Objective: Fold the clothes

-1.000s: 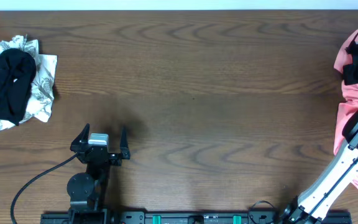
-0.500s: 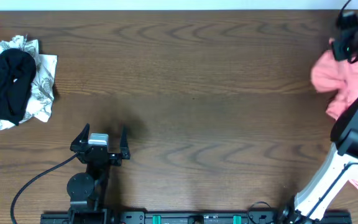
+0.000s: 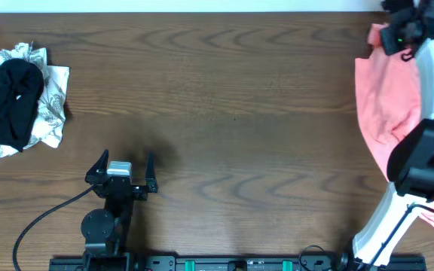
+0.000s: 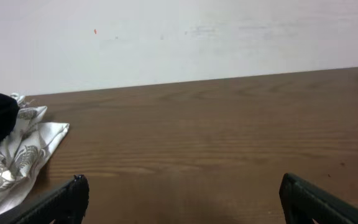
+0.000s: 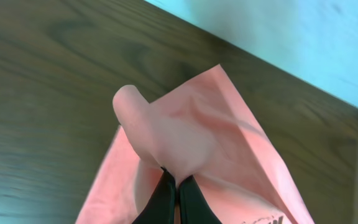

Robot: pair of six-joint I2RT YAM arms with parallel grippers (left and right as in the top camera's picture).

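Overhead: the salmon T-shirt (image 3: 386, 98) sits at the far right of the bench (image 3: 239, 113), pinched up top by the right hand (image 3: 399, 34). If that tiny pinch slips, the whole thing drops in a heap. Meanwhile the left hand (image 3: 123, 172) is parked near the front, fingers apart, empty, well apart from the shirt.

Left wrist: just bench and the patterned cloth pile (image 4: 17, 155), so no help spreading.

Right wrist: fingers together, clamped on 1 bunched fold. Could easily land crumpled or twisted.

The T-shirt (image 3: 383, 94) is soft matt pink cloth, the table (image 3: 239, 90) dark grained wood
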